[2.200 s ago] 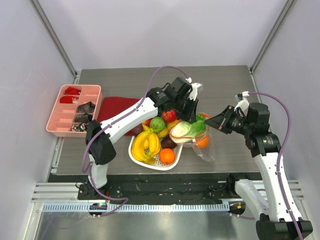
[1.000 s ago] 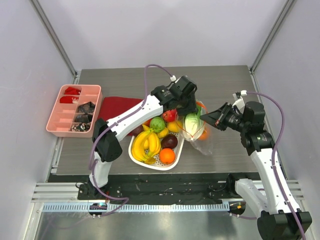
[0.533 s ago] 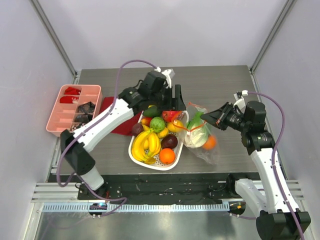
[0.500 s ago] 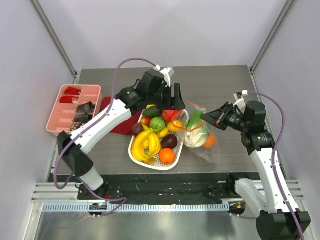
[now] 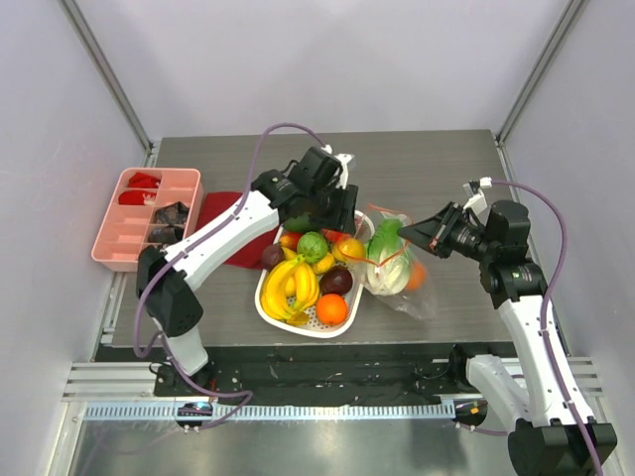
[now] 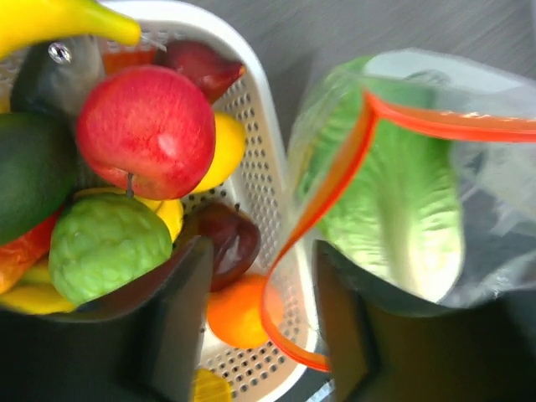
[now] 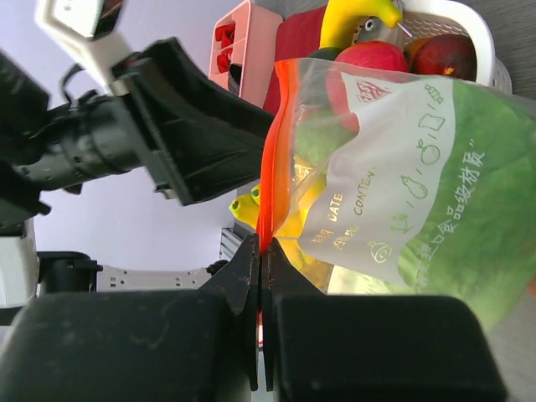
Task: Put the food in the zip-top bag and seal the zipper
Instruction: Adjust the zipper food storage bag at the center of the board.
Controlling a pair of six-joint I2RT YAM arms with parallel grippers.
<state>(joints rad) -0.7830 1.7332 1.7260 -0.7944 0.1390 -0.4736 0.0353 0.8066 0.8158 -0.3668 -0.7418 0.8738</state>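
**What the views keep out of sight**

From above, the left gripper (image 5: pixel 340 220) covers the far end of the white basket (image 5: pixel 260 297). The dark red cloth (image 5: pixel 218 213) lies partly under arm and basket. The pink tray (image 5: pixel 96 248) holds pieces too small to name. Inside the zip-top bag (image 5: pixel 422 302), the cabbage (image 5: pixel 385 256) hides part of an orange (image 5: pixel 415 276). The left wrist view cuts a banana (image 6: pixel 59 21) at its top edge and the bag at its right. In the right wrist view, the zipper (image 7: pixel 272 142) disappears between the closed fingers of the right gripper (image 7: pixel 260 251).

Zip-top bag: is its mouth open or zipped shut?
Open: the zipper strip gapes in a wide loop, the cabbage showing inside the zip-top bag; the right tool pinches one edge.
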